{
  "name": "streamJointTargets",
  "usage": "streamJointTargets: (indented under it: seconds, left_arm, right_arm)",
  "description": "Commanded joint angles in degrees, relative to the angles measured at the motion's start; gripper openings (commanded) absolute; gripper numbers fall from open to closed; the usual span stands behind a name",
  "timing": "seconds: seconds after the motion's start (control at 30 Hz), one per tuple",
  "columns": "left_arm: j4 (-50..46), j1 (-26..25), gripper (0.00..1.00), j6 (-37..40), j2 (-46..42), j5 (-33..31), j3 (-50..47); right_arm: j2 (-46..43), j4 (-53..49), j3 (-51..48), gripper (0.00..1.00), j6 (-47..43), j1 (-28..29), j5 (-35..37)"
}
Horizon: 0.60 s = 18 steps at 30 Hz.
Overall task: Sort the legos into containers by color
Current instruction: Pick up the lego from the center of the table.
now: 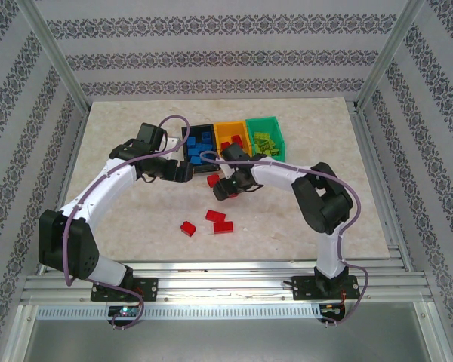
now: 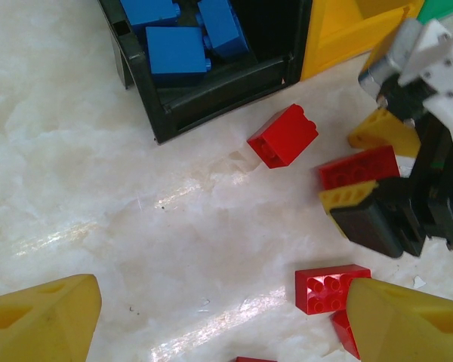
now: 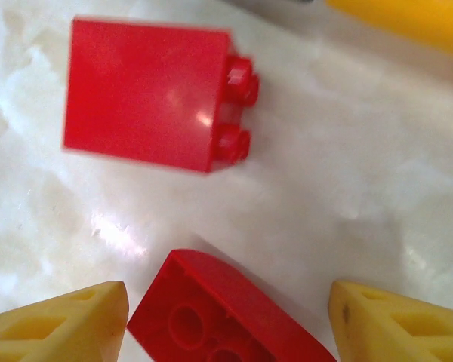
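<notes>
— Grip check: what did our right gripper (image 1: 225,190) have?
— It was part open around a red brick (image 2: 359,167), low over the table (image 1: 136,211), centre frame. Our left gripper (image 2: 223,302) hung spread, empty.
— Then we judged it best to grip it, lift straight, clear the loose brick (image 2: 283,136), and release over the orange bin (image 1: 230,127), upper centre.
</notes>
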Motion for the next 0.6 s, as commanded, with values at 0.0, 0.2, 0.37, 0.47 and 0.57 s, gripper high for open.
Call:
streamJointTargets:
  seconds: [0.0,0.2,0.37,0.47,0.57]
  left_arm:
    - [-1.76,0.8,0.85,1.41,-0.43,-0.55,1.17]
    - [-1.76,0.83,0.85,1.47,-0.43,-0.59,1.01]
    - [-1.85,0.83,0.85,1.55,-0.66,-0.84,1.1]
    - [-1.85,0.78,0.85,1.54,-0.58,-0.7,1.08]
    - [-1.84,0.82,0.85,1.52,-0.62,-0.83,1.1]
  right_arm:
    - [-2.22,-0.93,-1.7,0.71,0.59,2.21,1.82]
    - [-0.93,-1.39,-0.94,0.71,1.0,3.09,1.76]
    - [-0.25,-2.35,-0.17,0.7,0.56,4.29,3.3]
    - [0.15,-2.93,0.21,0.69,0.17,5.05,5.28]
    - [0.3,-3.26,0.07,0.65,-0.35,5.58,6.85]
